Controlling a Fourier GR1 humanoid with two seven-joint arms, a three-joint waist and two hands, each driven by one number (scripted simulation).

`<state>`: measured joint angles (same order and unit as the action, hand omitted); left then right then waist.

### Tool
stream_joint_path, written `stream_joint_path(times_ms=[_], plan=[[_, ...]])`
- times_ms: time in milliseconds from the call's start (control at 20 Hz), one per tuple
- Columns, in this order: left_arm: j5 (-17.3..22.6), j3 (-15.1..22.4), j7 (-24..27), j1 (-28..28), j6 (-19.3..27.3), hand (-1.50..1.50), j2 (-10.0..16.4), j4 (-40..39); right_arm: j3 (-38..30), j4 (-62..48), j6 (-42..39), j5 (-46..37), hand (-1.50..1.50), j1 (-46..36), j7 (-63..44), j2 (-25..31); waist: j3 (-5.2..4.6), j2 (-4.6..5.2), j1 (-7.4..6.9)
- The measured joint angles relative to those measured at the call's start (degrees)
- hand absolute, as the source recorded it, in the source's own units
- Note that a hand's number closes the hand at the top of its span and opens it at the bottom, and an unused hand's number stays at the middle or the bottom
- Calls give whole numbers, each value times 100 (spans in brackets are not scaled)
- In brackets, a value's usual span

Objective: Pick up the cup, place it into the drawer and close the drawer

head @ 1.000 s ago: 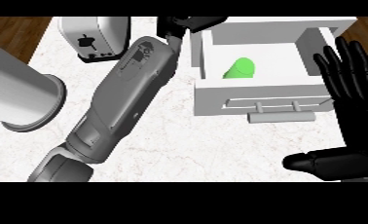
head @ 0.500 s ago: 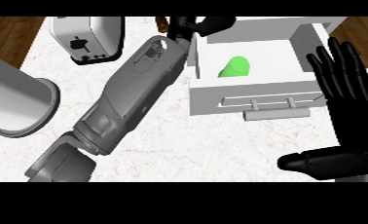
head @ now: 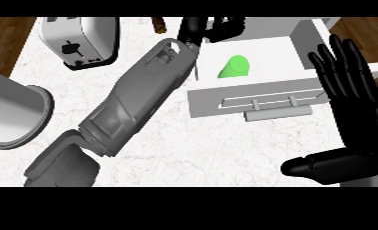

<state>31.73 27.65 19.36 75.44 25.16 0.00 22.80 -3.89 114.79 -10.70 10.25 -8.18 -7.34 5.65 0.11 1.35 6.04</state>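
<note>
Lying in one drawer [head: 221, 105] is one cup [head: 235, 67]; left robot hand [head: 212, 28] clenched empty, right robot hand [head: 345, 86] spread.

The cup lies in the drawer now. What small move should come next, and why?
Probably draw the left hand back, away from the drawer. The green cup already lies inside, apart from the hand, and the drawer stands open. The hand is over its rear left corner, so it likely has to clear before the drawer can be closed.
</note>
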Motion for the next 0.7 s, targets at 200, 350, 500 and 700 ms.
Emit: stream_joint_path(times_ms=[200, 350, 500, 700], plan=[[44, 342, -56, 10, 114, -150, 0, -131, 6, -16, -12, 41, -150, -84, -2, -4, 0, 16, 47], [192, 490, -81, 10, 254, -150, 1, -48, 41, 36, -18, 97, -150, -64, -9, -46, 0, 17, 82], [414, 548, 45, -91, 228, -150, 0, 121, 10, 83, 14, 195, -150, -105, -71, -73, -2, 10, 51], [750, 456, 307, -65, 127, -150, 0, 295, 64, 221, 25, 324, -150, -35, -195, -131, -5, -7, -11]])
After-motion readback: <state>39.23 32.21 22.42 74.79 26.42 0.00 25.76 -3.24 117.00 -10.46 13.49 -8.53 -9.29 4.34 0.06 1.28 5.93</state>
